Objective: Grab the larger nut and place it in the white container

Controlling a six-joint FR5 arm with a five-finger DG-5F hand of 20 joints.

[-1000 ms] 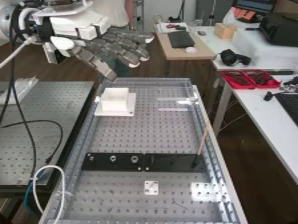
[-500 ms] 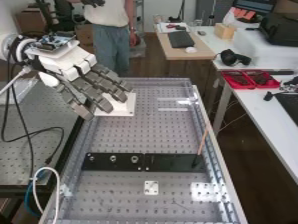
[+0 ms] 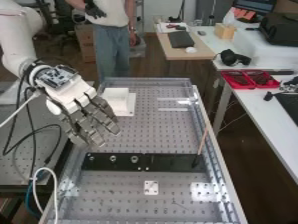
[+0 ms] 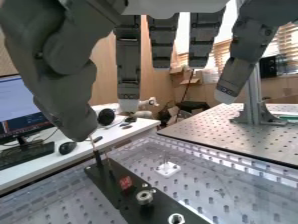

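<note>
1. One larger nut (image 3: 113, 159) stands on the flat black bar (image 3: 174, 162), in the middle of a row.
2. Its friends are close by on both sides: the smaller nut (image 3: 92, 158) on one side and the bearing (image 3: 135, 159) on the other. The fingers could bump them, so they need to go in carefully.
3. The fingers (image 4: 128, 60) are open and hold nothing. They hang in the air with their tips pointing down.
4. In the high view, the nut is below the fingertips and a bit to the right. So I think the hand should go toward the near end of the tabletop (image 3: 151, 137), a little right, and down.
5. The white container (image 3: 116, 99) sits farther up the tabletop, the other way from the nut. That trip comes after the grab.
</note>
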